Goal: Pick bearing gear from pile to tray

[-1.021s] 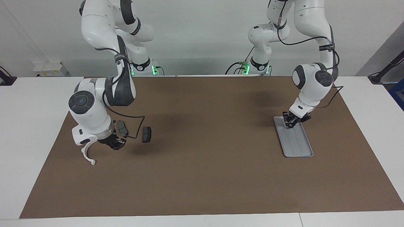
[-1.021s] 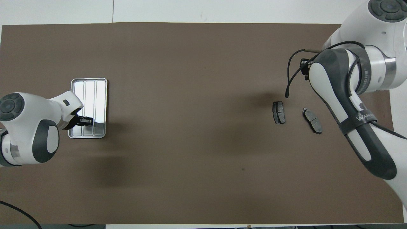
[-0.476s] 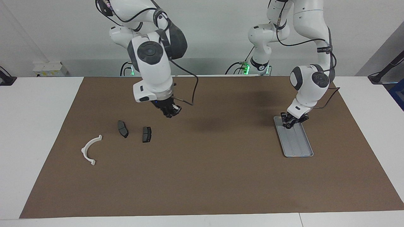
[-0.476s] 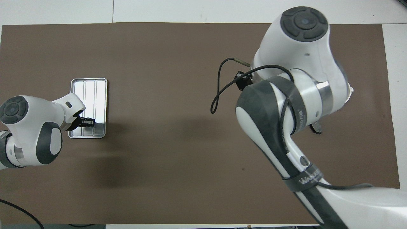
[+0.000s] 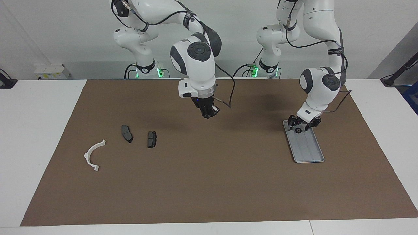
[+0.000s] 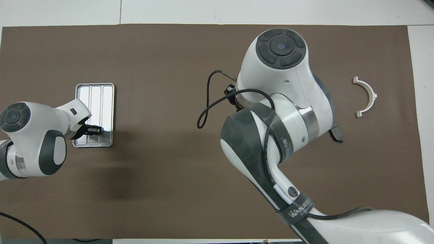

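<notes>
The left gripper [image 5: 303,125] hangs low over the tray [image 5: 308,151] at the end nearer the robots, fingers spread, and a small dark round piece [image 5: 297,130] sits between them – probably the bearing gear, let go inside the rim so it cannot roll off. The right gripper [image 5: 209,112] is up over the bare mat [image 5: 209,182] near the middle of the tabletop, fingers stopped a little apart, most likely on a part I cannot make out. The pile lies toward the right arm's end – a white bracket [image 5: 93,155] and two grey pads [image 5: 126,133] [image 5: 152,139], well apart from the tray.
</notes>
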Motion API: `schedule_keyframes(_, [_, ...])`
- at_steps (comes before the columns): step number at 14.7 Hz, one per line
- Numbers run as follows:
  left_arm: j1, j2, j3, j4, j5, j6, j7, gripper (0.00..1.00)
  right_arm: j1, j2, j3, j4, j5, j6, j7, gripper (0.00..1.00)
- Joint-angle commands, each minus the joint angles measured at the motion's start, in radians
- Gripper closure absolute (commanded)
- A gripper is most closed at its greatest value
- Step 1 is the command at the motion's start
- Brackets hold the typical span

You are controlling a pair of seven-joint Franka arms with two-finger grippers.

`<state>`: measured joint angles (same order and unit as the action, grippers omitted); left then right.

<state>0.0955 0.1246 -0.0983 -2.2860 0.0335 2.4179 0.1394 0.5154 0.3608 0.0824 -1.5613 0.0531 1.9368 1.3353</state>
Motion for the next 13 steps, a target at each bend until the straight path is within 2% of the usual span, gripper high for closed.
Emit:
schedule_keyframes(1, [-0.013, -0.008, 0.009, 0.006, -0.009, 0.004, 0.005, 0.03, 0.011, -0.010, -0.001, -0.103, 0.017, 0.123, 0.030, 1.00])
schedule_keyframes(5, [0.000, -0.017, 0.009, 0.129, -0.009, -0.167, 0.011, 0.02, 0.050, 0.075, -0.004, -0.125, -0.016, 0.229, 0.065, 1.00])
schedule_keyframes(8, [0.000, -0.019, 0.009, 0.145, -0.009, -0.183, 0.011, 0.02, 0.060, 0.142, -0.003, -0.121, -0.061, 0.313, 0.107, 1.00])
schedule_keyframes(13, [-0.014, -0.020, 0.009, 0.134, -0.009, -0.165, -0.008, 0.03, 0.063, 0.196, -0.004, -0.118, -0.064, 0.389, 0.108, 1.00])
